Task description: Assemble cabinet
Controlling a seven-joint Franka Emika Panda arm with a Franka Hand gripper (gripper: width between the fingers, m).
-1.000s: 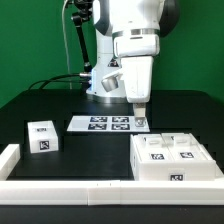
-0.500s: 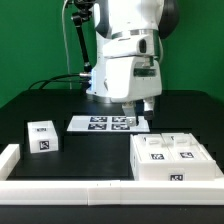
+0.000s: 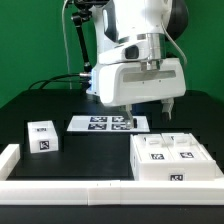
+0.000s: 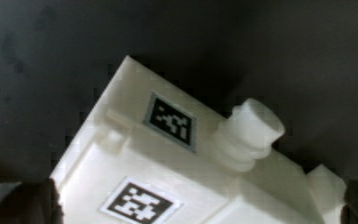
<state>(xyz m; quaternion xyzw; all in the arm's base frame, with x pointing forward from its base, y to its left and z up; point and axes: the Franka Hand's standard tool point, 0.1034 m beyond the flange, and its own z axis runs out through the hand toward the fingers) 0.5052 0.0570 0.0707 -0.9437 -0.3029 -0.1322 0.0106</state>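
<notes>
The cabinet [image 3: 175,158], a white box with black-and-white tags on its top and front, stands on the black table at the exterior view's right. It takes up the lower middle of the wrist view [image 4: 140,150], where two tags and a short round white peg [image 4: 250,128] show on it. My gripper [image 3: 148,108] hangs above the table just behind the cabinet, near its back left corner. Its hand is turned broadside to the exterior camera. The jaws stand apart with nothing between them. The cabinet's inner compartments are hidden.
A small white tagged block [image 3: 42,136] stands at the exterior view's left. The marker board [image 3: 100,123] lies behind the gripper. A low white wall [image 3: 60,187] runs along the table's front and left edge. The robot base [image 3: 95,85] is at the back.
The hand has turned about its vertical axis from edge-on to broadside. It has shifted toward the exterior view's right, closer to the cabinet. Nothing on the table has moved.
</notes>
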